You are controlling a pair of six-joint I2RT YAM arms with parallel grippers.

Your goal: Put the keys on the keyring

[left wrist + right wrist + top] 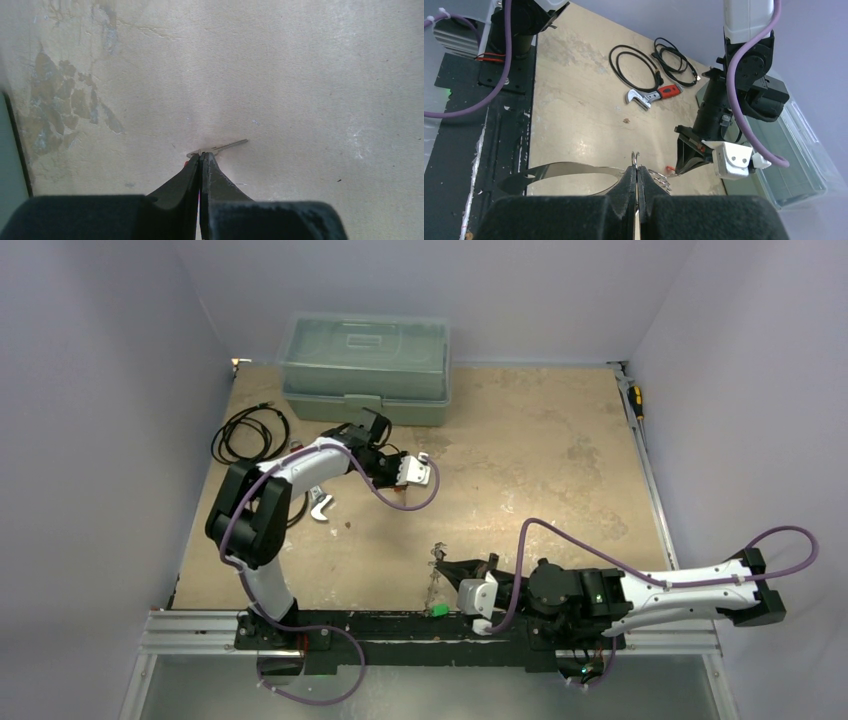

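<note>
My left gripper (201,156) is shut on a small silver key (231,145) with a red head, held low over the table; its blade points right. In the top view this gripper (408,472) is at the middle left. My right gripper (636,170) is shut on the keyring (569,169), whose silvery band curves off to the left of the jaws, with thin wire loops just to their right. In the top view the right gripper (441,562) is near the front middle. A green-headed key (438,611) lies by the near rail. The red key head (670,168) shows beyond the right jaws.
A grey-green toolbox (365,368) stands at the back. Coiled black cables (250,430) lie at the far left. A red-handled wrench (651,96) lies beside them. The black base rail (400,635) runs along the near edge.
</note>
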